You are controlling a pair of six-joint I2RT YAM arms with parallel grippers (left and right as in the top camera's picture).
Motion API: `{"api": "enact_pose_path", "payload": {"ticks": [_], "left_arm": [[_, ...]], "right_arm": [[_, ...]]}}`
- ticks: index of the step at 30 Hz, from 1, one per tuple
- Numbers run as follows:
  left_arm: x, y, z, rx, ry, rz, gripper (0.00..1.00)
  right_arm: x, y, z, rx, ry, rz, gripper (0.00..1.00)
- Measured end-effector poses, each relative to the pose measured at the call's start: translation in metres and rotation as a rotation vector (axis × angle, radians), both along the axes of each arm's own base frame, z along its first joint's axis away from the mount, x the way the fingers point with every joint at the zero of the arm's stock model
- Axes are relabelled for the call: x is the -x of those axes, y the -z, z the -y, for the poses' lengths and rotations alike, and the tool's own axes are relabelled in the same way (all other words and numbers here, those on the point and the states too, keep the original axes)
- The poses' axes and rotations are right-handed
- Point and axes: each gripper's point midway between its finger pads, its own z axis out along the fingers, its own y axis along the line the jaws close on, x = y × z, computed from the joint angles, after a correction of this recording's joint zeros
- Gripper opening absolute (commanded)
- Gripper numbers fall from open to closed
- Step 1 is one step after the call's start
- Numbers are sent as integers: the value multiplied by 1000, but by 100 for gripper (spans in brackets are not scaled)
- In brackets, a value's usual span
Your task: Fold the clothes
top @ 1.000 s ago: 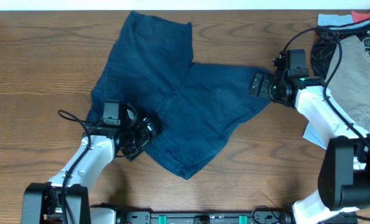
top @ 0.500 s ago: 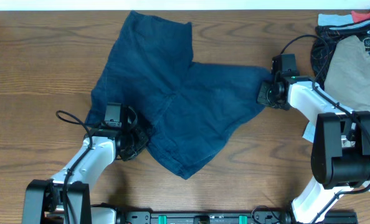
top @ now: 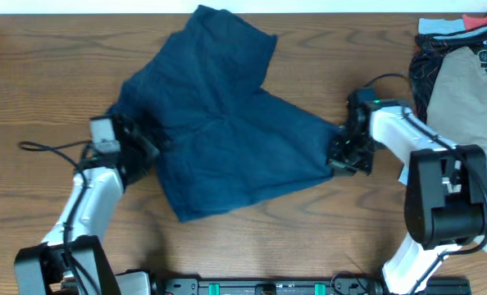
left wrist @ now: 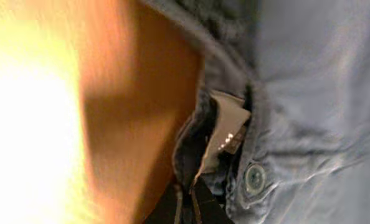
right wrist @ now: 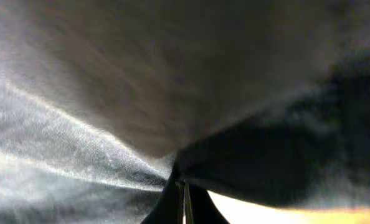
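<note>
The dark navy shorts (top: 227, 131) lie spread across the middle of the table, one leg reaching to the far edge. My left gripper (top: 147, 150) is shut on their left edge. In the left wrist view its fingertips (left wrist: 188, 205) pinch the waistband next to a white label (left wrist: 225, 134) and the button (left wrist: 255, 177). My right gripper (top: 340, 157) is shut on the shorts' right corner. In the right wrist view the cloth (right wrist: 110, 93) fills the picture and runs into the closed jaws (right wrist: 184, 202).
A beige-khaki garment (top: 473, 90) and a black patterned garment (top: 428, 65) are piled at the right edge, with light blue and red cloth (top: 444, 26) behind them. Bare wooden table (top: 47, 65) shows to the left and in front.
Both grippers have shut on the shorts. The left arm has pulled its edge leftward and away; the right has drawn its corner toward the front. The shorts have turned and shifted.
</note>
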Motion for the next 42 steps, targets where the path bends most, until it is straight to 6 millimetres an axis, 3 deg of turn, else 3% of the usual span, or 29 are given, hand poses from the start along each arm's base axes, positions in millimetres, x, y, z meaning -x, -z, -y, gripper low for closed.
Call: {"api": "enact_pose_path", "payload": {"ticks": [3, 4, 5, 7, 8, 10, 14, 15, 18, 23, 31, 34, 38, 40, 42], "left_arm": [[-16, -15, -15, -13, -35, 54, 6], [-19, -18, -18, -17, -41, 61, 12], [-21, -20, -20, -19, -45, 66, 25], [-22, -21, -20, -23, -31, 64, 72], [-20, -19, -19, -14, -29, 50, 89], [-9, -13, -12, 16, -10, -2, 98], [32, 3, 8, 105, 27, -181, 98], [46, 6, 14, 135, 36, -238, 98], [80, 11, 26, 195, 45, -381, 98], [120, 10, 39, 251, 78, -537, 98], [151, 11, 47, 279, 113, -649, 98], [166, 19, 50, 290, 117, -690, 98], [178, 28, 53, 299, 125, -713, 99], [179, 32, 54, 298, 125, -709, 89], [177, 36, 53, 293, 124, -692, 70]], "right_arm": [[10, 0, -30, -56, -61, -13, 1], [12, 0, -39, -68, -81, -14, 1], [13, 0, -45, -75, -91, -10, 1], [14, 0, -57, -90, -115, 2, 2], [14, 0, -61, -97, -122, 9, 5], [13, 0, -66, -112, -128, 17, 13], [12, -3, -72, -155, -163, 33, 34], [12, -4, -73, -172, -185, 43, 45], [8, -8, -70, -175, -196, 68, 59], [-14, -15, -37, -103, -151, 150, 79], [-59, -34, 16, -19, -60, 338, 75], [-59, -33, 20, -13, -67, 341, 73], [-41, -32, 18, -21, -98, 276, 66], [-29, -31, 16, -19, -111, 228, 64], [-17, -31, 13, -23, -115, 181, 64]]}}
